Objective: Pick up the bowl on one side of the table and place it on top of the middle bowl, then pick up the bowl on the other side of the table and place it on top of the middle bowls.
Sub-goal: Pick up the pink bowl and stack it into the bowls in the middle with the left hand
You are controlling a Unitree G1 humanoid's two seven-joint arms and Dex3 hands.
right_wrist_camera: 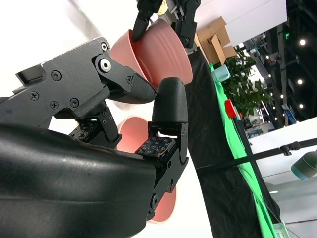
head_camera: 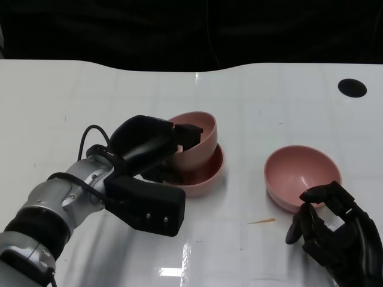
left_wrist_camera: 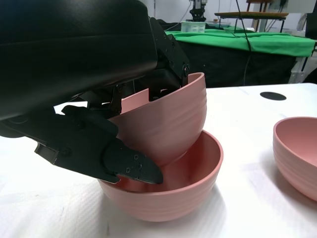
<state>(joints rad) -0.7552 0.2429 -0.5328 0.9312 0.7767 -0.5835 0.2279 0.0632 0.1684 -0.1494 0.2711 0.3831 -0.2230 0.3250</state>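
First stacking step, nearly done.
Left hand [head_camera: 157, 143] gripping tilted pink ribbed bowl [left_wrist_camera: 166, 124] inside middle pink bowl [left_wrist_camera: 168, 198]; next, level and release. Right hand [head_camera: 335, 230] empty, fingers nearly closed, beside remaining pink bowl [head_camera: 296, 173].

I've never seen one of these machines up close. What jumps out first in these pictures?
The robot's black left hand grips a pink bowl by its rim, holding it tilted inside a second pink bowl near the middle of the white table. A third pink bowl stands alone to the right, with the right hand just in front of it, holding nothing.
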